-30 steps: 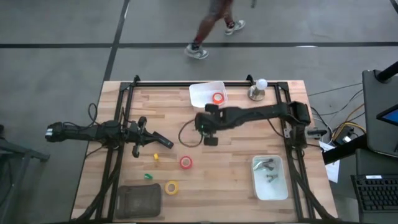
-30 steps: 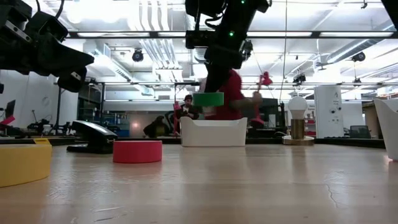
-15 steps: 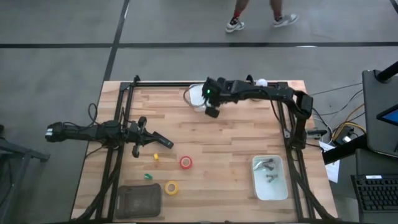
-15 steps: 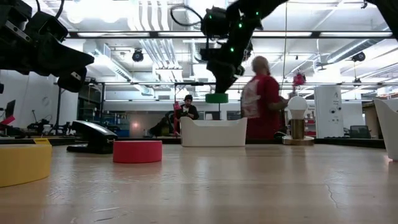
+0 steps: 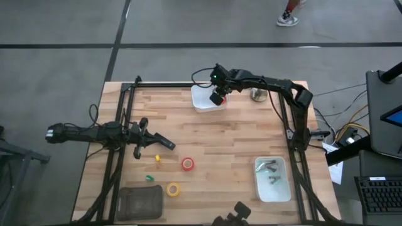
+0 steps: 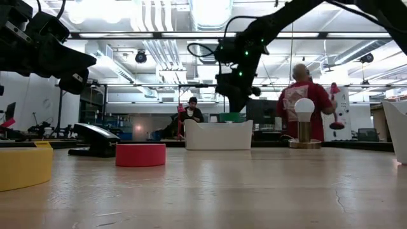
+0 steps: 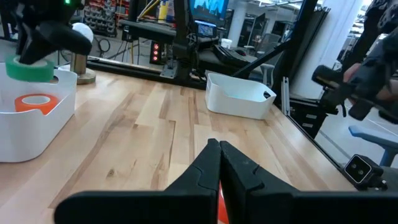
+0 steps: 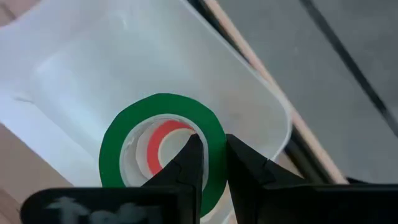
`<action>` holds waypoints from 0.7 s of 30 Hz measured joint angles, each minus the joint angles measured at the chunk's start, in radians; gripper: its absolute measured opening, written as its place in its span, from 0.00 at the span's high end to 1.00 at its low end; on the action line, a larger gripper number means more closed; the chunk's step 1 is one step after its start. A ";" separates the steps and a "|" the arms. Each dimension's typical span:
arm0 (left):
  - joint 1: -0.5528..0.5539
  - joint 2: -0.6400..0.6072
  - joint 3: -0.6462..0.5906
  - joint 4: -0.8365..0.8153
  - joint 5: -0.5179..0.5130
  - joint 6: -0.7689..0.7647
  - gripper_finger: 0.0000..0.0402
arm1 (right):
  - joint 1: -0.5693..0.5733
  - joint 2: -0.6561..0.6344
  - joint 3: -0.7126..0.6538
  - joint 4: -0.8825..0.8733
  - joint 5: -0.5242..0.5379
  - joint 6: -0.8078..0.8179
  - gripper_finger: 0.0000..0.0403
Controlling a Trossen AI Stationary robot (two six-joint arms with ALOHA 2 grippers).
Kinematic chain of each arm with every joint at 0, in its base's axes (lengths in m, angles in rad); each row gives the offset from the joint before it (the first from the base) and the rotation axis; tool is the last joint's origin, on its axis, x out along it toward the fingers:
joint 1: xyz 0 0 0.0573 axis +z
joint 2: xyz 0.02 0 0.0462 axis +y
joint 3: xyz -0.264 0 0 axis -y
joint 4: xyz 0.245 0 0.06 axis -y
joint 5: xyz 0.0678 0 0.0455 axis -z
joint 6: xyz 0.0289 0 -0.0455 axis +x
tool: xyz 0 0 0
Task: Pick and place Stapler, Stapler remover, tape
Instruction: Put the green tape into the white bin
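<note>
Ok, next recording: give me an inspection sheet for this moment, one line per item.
Surface: wooden table, bare in the middle.
Job's things: green tape held over far bin, red tape inside; red roll, yellow roll and stapler on table.
Clutter: near bin holding metal parts; bulb; grey pouch.
Grippers: right gripper pinching green tape; left gripper shut, waiting at left.
Cables: loose ones off right edge.
Surroundings: person walking behind.

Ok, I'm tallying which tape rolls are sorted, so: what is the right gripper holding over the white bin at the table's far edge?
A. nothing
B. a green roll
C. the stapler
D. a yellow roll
B: the right gripper pinches the green roll by its wall above the white bin, where a red roll already lies.
</note>
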 joint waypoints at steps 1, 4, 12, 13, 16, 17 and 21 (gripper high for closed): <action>0.000 0.000 0.000 0.000 0.000 0.000 0.98 | -0.004 0.008 0.000 0.004 -0.001 0.005 0.87; 0.000 0.000 0.000 0.000 0.000 0.000 0.98 | -0.012 0.025 0.000 0.012 -0.004 0.007 0.87; 0.000 0.000 0.000 0.000 0.000 0.000 0.98 | -0.025 0.058 -0.003 0.031 -0.003 0.028 0.86; 0.000 0.000 0.000 0.000 0.000 0.000 0.98 | -0.026 0.061 -0.003 0.033 -0.004 0.029 0.86; 0.000 0.000 0.000 0.000 0.000 0.000 0.98 | -0.027 0.068 -0.004 0.038 -0.005 0.042 0.86; 0.000 0.000 0.000 0.000 0.000 0.000 0.98 | -0.028 0.073 -0.004 0.037 -0.007 0.042 0.86; 0.000 0.000 0.000 0.000 0.000 0.000 0.98 | -0.029 0.092 -0.006 0.034 -0.008 0.053 0.86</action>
